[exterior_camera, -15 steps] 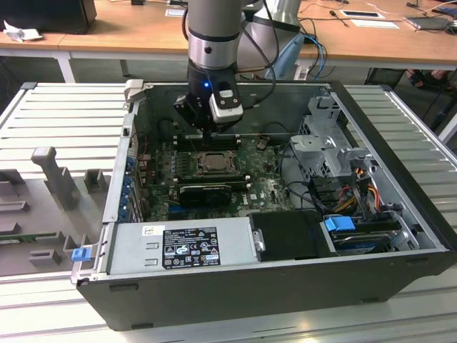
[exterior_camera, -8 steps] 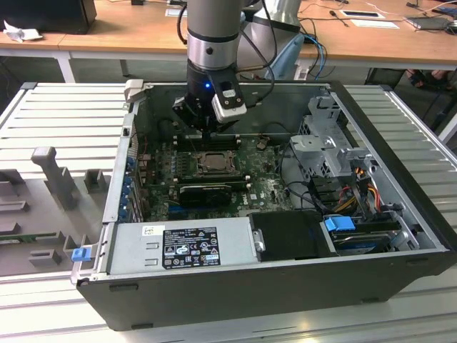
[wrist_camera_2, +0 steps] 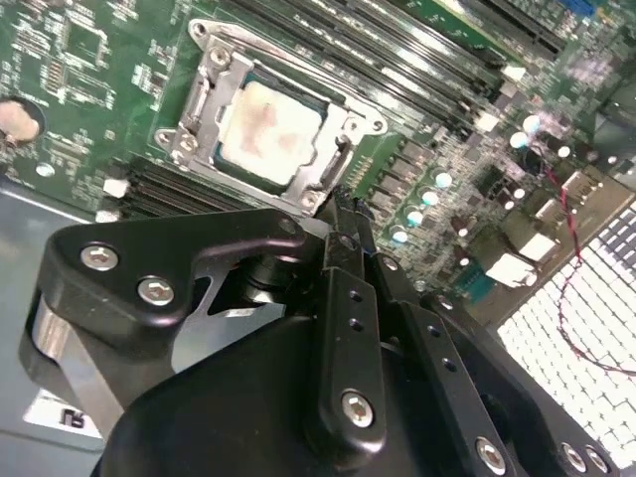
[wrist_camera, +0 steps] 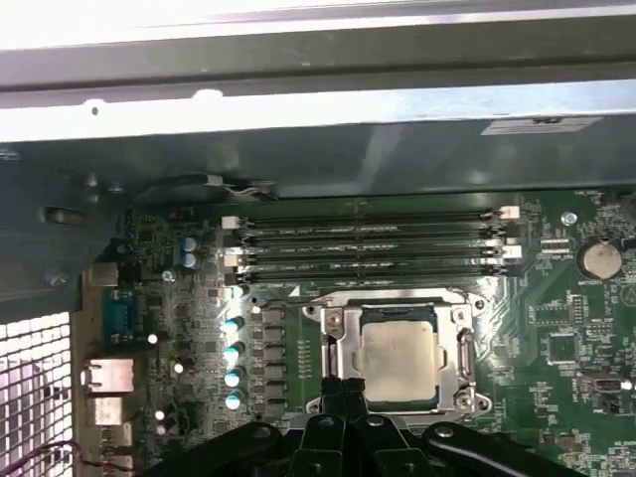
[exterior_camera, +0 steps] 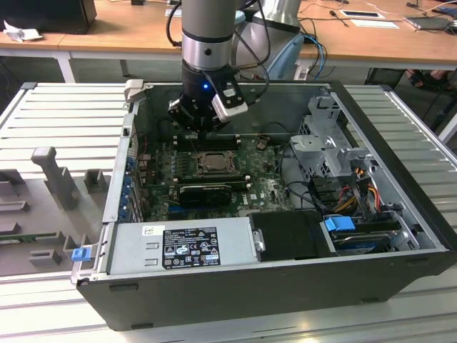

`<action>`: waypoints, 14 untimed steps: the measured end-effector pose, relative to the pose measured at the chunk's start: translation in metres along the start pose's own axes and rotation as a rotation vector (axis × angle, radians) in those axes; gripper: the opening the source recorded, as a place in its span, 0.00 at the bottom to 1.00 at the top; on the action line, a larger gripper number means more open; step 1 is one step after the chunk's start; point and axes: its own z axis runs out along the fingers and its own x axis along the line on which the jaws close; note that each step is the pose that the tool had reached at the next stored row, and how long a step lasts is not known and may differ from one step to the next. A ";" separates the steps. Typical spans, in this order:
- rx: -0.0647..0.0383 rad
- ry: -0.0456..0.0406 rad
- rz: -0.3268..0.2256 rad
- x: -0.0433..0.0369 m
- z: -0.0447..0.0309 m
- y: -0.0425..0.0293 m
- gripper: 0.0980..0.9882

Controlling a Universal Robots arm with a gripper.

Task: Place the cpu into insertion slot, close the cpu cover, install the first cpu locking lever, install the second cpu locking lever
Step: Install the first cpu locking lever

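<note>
Silver cpu cover (wrist_camera: 397, 316) lies shut over cpu (wrist_camera: 399, 360) in insertion slot (wrist_camera: 466, 356) | gripper (wrist_camera: 344, 390) beside slot's edge, empty, fingers together | we advise pressing each lever squarely.

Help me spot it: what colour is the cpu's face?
Pale tan-silver cpu, clearest in the second wrist view.
</note>
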 end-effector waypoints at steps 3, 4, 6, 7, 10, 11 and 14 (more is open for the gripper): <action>0.000 0.0002 -0.002 0.0126 0.0011 -0.0005 0.01; 0.000 0.0001 -0.003 0.0148 0.0013 -0.0006 0.01; -0.001 0.0001 -0.006 0.0194 0.0016 -0.0007 0.01; -0.001 0.0004 -0.006 0.0196 0.0013 -0.0007 0.01; -0.003 0.0000 -0.006 0.0216 -0.0026 -0.0006 0.01; -0.003 -0.0004 -0.006 0.0223 -0.0051 -0.0005 0.01; -0.004 -0.0037 -0.007 0.0238 -0.0069 -0.0005 0.01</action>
